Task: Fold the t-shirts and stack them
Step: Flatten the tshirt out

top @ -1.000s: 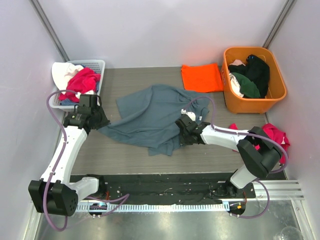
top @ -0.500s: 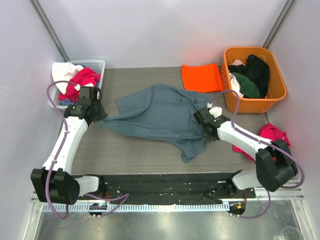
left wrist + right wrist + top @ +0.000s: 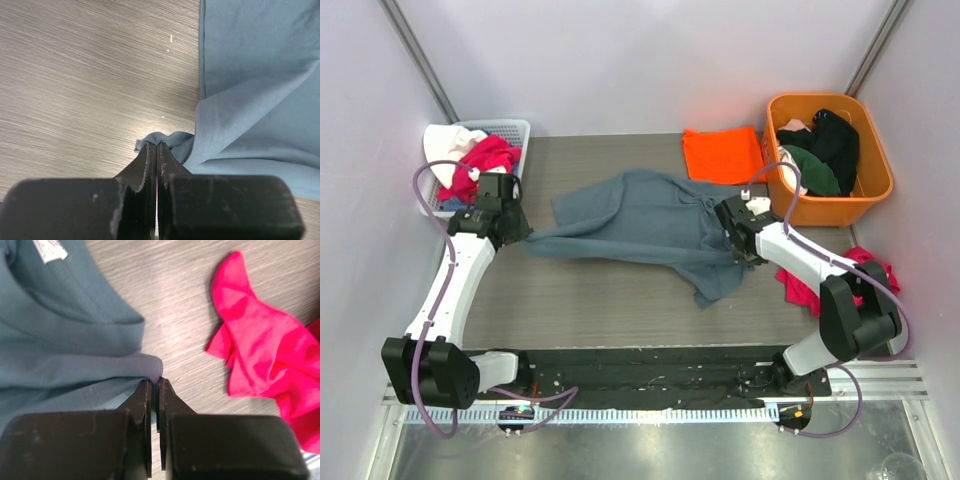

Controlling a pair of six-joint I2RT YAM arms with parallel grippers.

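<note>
Left fingers (image 3: 143,169) clenched on a bunched edge of the slate blue-grey t-shirt (image 3: 250,75), which is spread beyond and right of them on the table (image 3: 75,75). Right fingers (image 3: 144,401) clenched on a fold by its collar; pink garment (image 3: 255,355) to their right. Only the top view shows the folded orange t-shirt (image 3: 722,155), beyond the right fingers.

Reaching forward, spread well apart: left gripper (image 3: 157,146) far left, right gripper (image 3: 154,383) far right, each clamped tight on blue-grey shirt (image 3: 640,220).

Open table (image 3: 580,300) runs along the near edge; the blue-grey shirt (image 3: 640,225) blocks the middle, a basket (image 3: 520,124) the back left, an orange tub (image 3: 830,212) the back right, with seemingly pink cloth (image 3: 875,266) in front of it.
</note>
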